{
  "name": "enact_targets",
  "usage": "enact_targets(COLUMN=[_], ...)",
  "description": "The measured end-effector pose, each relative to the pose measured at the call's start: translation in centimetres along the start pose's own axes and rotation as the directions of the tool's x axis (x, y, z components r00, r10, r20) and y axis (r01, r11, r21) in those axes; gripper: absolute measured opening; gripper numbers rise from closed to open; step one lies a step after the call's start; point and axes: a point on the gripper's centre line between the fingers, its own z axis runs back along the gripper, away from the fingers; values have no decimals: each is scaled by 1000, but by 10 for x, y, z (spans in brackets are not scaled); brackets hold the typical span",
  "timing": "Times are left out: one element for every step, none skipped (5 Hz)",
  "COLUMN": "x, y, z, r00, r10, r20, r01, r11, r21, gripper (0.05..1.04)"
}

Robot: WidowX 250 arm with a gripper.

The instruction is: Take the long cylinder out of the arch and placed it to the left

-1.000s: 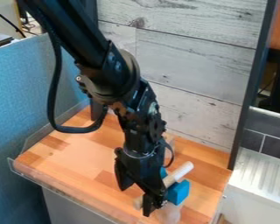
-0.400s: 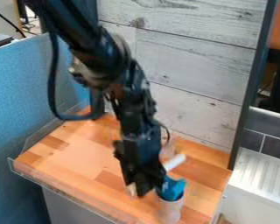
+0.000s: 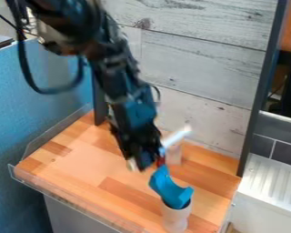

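Observation:
The black gripper is above the middle of the wooden surface, shut on the long cylinder. This pale cylinder lies across the gripper, its lighter end out to the upper right and its other end just left of the fingers. Below and to the right, the blue arch is tilted on top of a pale upright cylinder near the front edge. Its upper end comes close to the gripper; whether they touch I cannot tell.
A pale wooden block stands behind the arch. The wooden surface has a clear raised rim along its left and front. Grey plank boards rise behind, and a blue partition stands at the left.
The gripper has moved up and back with the long cylinder, away from the front edge. The blue arch has tipped, with its upper end now pointing up and left.

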Motion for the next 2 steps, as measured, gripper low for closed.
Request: enact_targets(x=[22,39], y=[28,58], z=[24,12], r00=[993,978], r10=[94,198], r20=[66,59], r01=[-94,-200], r11=[996,980], r21=[-3,15], gripper=[260,260])
